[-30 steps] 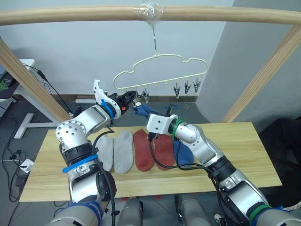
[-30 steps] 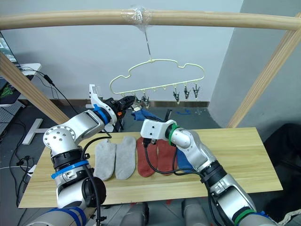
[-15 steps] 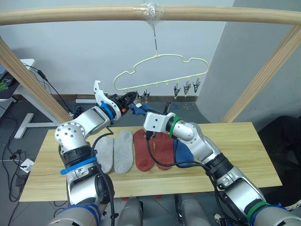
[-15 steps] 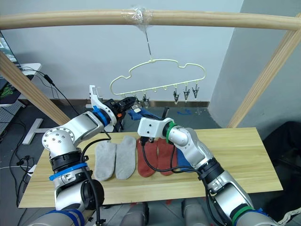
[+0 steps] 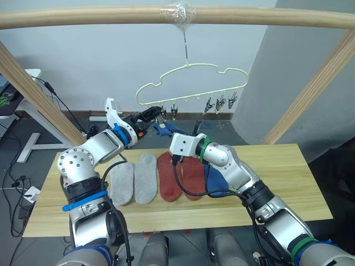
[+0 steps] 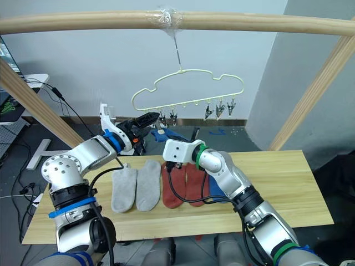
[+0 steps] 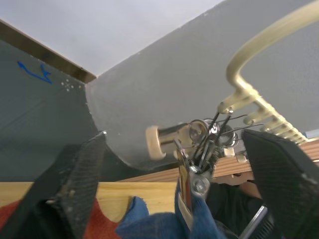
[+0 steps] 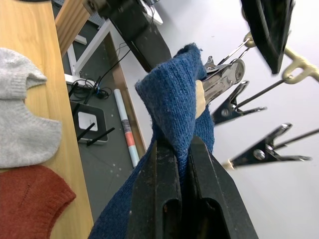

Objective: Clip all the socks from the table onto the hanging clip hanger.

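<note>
Compared with one second ago, the left arm has swung outward and its gripper (image 5: 148, 114) has opened wide at the row of clips, while the right gripper (image 8: 174, 149) has kept holding the blue sock (image 8: 174, 94) at the same clip.

Right gripper: fingers clenched on the blue sock, the fabric pinched between the two black fingers (image 8: 154, 199). The sock's upper edge lies in the metal clip (image 8: 222, 79) at the left end of the hanger (image 5: 191, 83). Whether the clip has closed on the fabric cannot be determined.

Left gripper: fingers spread wide on either side of that clip (image 7: 197, 164), not touching it, with the blue sock just below.

Three free clips (image 5: 221, 102) hang at the right end of the hanger, which hangs by its hook from the wooden crossbar (image 5: 83, 16).

On the table (image 5: 288, 166), side by side and touching: two grey socks (image 5: 135, 178), two red socks (image 5: 177, 174), then a second blue sock (image 5: 215, 180), partly covered by the right arm.
</note>
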{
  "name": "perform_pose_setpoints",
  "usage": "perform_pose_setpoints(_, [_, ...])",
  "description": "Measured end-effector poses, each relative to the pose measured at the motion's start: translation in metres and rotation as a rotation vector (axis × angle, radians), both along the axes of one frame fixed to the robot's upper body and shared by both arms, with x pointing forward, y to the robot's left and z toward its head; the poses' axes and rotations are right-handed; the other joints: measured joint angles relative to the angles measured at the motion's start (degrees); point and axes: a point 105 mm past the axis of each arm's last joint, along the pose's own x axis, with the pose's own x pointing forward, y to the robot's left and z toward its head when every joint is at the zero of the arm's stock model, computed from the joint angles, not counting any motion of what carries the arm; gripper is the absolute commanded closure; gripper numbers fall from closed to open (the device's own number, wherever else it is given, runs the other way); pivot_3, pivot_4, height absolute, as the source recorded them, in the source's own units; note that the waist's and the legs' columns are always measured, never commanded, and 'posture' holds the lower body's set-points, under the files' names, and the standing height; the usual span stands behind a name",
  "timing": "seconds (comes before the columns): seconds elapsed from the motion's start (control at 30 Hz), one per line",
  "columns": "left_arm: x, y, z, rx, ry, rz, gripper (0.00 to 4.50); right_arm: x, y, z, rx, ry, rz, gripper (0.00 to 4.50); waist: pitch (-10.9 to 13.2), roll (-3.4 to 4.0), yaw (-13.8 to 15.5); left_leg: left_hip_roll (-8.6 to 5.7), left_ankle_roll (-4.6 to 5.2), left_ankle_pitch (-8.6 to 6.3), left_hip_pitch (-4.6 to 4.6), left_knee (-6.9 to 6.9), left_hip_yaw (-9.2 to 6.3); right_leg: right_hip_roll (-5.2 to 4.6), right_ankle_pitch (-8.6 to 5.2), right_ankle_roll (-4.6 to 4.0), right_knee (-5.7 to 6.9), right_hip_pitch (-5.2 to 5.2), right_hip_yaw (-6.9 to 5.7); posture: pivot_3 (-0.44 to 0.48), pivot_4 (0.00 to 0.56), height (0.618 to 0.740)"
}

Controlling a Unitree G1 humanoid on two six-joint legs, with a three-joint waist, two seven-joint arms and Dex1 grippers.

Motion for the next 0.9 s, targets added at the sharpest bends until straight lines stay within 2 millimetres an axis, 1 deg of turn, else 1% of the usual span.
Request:
perform_pose_setpoints(0.1, [-0.012, 0.006, 0.002, 0.086, -0.045, 0.018, 0.02, 0.001, 0.004, -0.004, 0.043, 0.064, -0.003, 4.50, 0.0, 0.00, 0.2, 0.00, 0.01, -0.01, 0.00, 0.00, -0.03, 0.00, 0.01, -0.03, 0.01, 0.00, -0.02, 0.070, 0.197, 0.740])
perform_pose_setpoints(0.2, [-0.019, 0.002, 0.011, 0.138, -0.100, -0.005, 0.00, 0.000, 0.010, -0.005, 0.085, 0.126, 0.006, 3.71, 0.0, 0.00, 0.7, 0.00, 0.04, -0.02, -0.02, 0.02, -0.05, 0.00, 0.01, -0.03, 0.02, 0.00, -0.04, 0.091, 0.197, 0.740])
perform_pose_setpoints(0.23, [-0.020, 0.002, 0.014, 0.157, -0.120, -0.006, 0.00, 0.000, 0.011, -0.005, 0.097, 0.146, 0.012, 3.42, 0.0, 0.00, 0.9, 0.00, 0.04, -0.02, -0.01, 0.02, -0.05, 0.00, 0.01, -0.02, 0.02, 0.01, -0.04, 0.100, 0.199, 0.740])
perform_pose_setpoints(0.33, [-0.024, 0.007, 0.015, 0.295, -0.171, 0.011, 0.00, 0.001, 0.009, -0.009, 0.161, 0.265, 0.009, 2.29, 0.0, -0.01, 1.2, 0.00, 0.05, -0.02, -0.01, 0.01, -0.05, 0.00, 0.01, -0.04, 0.01, 0.02, -0.04, 0.108, 0.195, 0.740])
perform_pose_setpoints(0.43, [-0.027, 0.007, 0.002, 0.443, -0.202, 0.014, 0.00, 0.000, 0.002, -0.022, 0.231, 0.414, -0.020, 1.16, 0.0, -0.01, 1.3, 0.00, 0.05, -0.03, -0.04, -0.01, -0.05, 0.00, 0.01, -0.07, 0.00, 0.00, -0.04, 0.114, 0.193, 0.740])
perform_pose_setpoints(0.53, [-0.032, 0.003, -0.012, 0.585, -0.252, -0.008, 0.00, -0.002, -0.011, -0.028, 0.256, 0.479, -0.050, 0.04, 0.0, 0.00, 1.4, 0.00, 0.06, -0.03, -0.09, -0.02, -0.05, 0.00, -0.01, -0.09, -0.01, -0.06, -0.04, 0.116, 0.188, 0.740])
perform_pose_setpoints(0.6, [-0.034, 0.003, -0.017, 0.630, -0.279, -0.005, 0.00, -0.001, -0.025, -0.028, 0.264, 0.492, -0.078, 0.04, 0.0, 0.00, 1.4, 0.00, 0.06, -0.03, -0.09, -0.01, -0.05, 0.00, -0.03, -0.07, 0.00, -0.06, -0.05, 0.116, 0.188, 0.740])
perform_pose_setpoints(0.67, [-0.039, 0.000, -0.024, 0.698, -0.332, 0.010, 0.00, -0.008, -0.043, -0.031, 0.271, 0.510, -0.099, 0.04, 0.0, 0.01, 1.6, -0.01, 0.06, -0.04, -0.10, -0.03, -0.04, -0.02, -0.05, -0.10, -0.03, -0.05, -0.04, 0.111, 0.188, 0.740])
perform_pose_setpoints(0.77, [-0.046, -0.010, -0.041, 0.781, -0.392, 0.013, 0.00, -0.016, -0.080, -0.039, 0.293, 0.575, -0.167, 0.04, 0.0, 0.01, 1.8, -0.04, 0.07, -0.04, -0.22, -0.01, -0.02, -0.05, -0.05, -0.10, -0.06, -0.11, -0.03, 0.099, 0.188, 0.740])
perform_pose_setpoints(0.8, [-0.046, -0.014, -0.043, 0.794, -0.421, 0.016, 0.41, -0.018, -0.089, -0.038, 0.302, 0.590, -0.181, 0.00, 0.0, 0.01, 1.9, -0.03, 0.08, -0.04, -0.24, 0.01, -0.02, -0.04, -0.07, -0.08, -0.05, -0.15, -0.04, 0.088, 0.186, 0.740])
perform_pose_setpoints(0.83, [-0.045, -0.019, -0.042, 0.799, -0.460, 0.024, 0.59, -0.020, -0.096, -0.033, 0.316, 0.598, -0.183, 0.00, 0.0, 0.01, 2.0, -0.02, 0.09, -0.03, -0.23, 0.01, -0.02, -0.04, -0.13, -0.01, -0.03, -0.16, -0.04, 0.088, 0.186, 0.740])
perform_pose_setpoints(0.9, [-0.044, -0.028, -0.035, 0.800, -0.552, 0.057, 1.20, -0.030, -0.099, -0.018, 0.327, 0.603, -0.132, 0.00, 0.0, 0.01, 1.8, 0.03, 0.11, -0.01, -0.15, 0.01, 0.02, 0.00, -0.30, -0.17, 0.00, -0.14, -0.03, 0.088, 0.186, 0.740])
